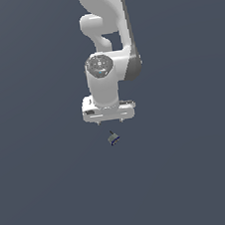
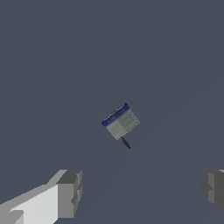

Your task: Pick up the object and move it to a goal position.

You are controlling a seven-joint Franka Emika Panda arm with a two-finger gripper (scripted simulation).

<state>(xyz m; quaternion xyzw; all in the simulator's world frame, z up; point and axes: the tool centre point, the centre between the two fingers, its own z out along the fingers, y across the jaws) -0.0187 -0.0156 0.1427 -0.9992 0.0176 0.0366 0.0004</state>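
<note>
- Arm: the white Panda arm point(image 1: 106, 45) hangs down from the top of the exterior view, with its wrist pointing straight down at a plain dark grey-blue surface point(image 1: 193, 174).
- Gripper point(image 1: 109, 121): it hovers above the surface and holds nothing. In the exterior view only two short tips show beneath the white hand body.
- Fingers point(image 2: 69, 194): spread wide. In the wrist view the two grey pads stand far apart at opposite sides of the picture, with bare surface between them. Neither pad touches the object.
- Object point(image 1: 113, 139): a tiny blocky item, far smaller than the gripper. It lies on the surface just below the gripper in the exterior view, roughly in line with the gap between the tips and clear of them.
- Object detail, wrist view: the object point(image 2: 120, 122) shows a light grey face with a blue band along one edge. A thin dark stub point(image 2: 126, 143) projects from the opposite edge. The block sits turned at an angle to the line between the two pads.
- Goal position: no marker can be made out in either view.
</note>
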